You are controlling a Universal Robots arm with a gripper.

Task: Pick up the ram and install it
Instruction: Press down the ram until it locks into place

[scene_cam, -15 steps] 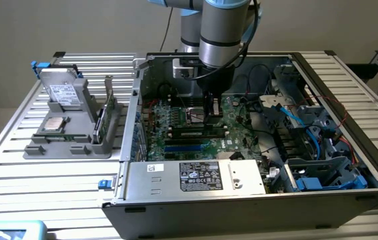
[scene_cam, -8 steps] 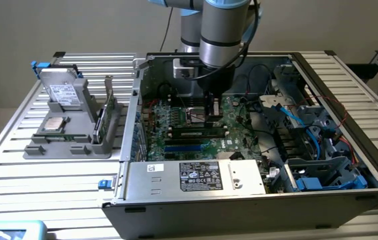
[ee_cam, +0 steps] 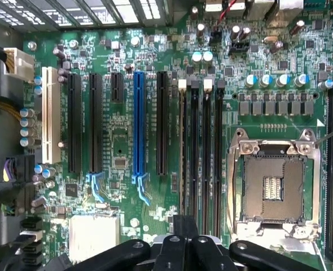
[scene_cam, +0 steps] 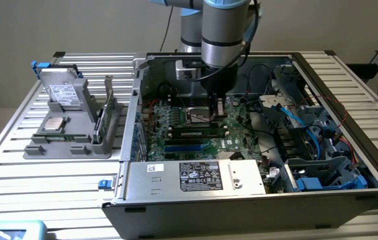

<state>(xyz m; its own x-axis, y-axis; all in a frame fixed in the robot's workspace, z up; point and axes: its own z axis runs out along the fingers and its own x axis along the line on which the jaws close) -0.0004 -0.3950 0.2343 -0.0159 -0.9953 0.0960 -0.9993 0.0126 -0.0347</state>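
A slim dark stick with a pale label, the ram [scene_cam: 199, 134], lies along the black memory slots [scene_cam: 175, 135] of the motherboard, just in front of the open processor socket [scene_cam: 199, 117]. My gripper [scene_cam: 219, 111] hangs inside the open computer case by the socket's right side, apart from the ram. In the wrist view the gripper [ee_cam: 183, 244] is shut with nothing between its black fingers [ee_cam: 169, 251]. It hovers over one end of the four black memory slots [ee_cam: 200, 147]. Seen from straight above, I cannot tell whether a stick stands in them.
The case walls [scene_cam: 135, 100] hem in the arm. Cables and blue drive brackets [scene_cam: 322, 175] crowd the exterior view's right, and the power supply [scene_cam: 196, 175] sits in front. Outside the case, a grey holder [scene_cam: 69, 145] carries a drive [scene_cam: 62, 92], a silver chip [scene_cam: 55, 123] and upright green cards [scene_cam: 107, 112].
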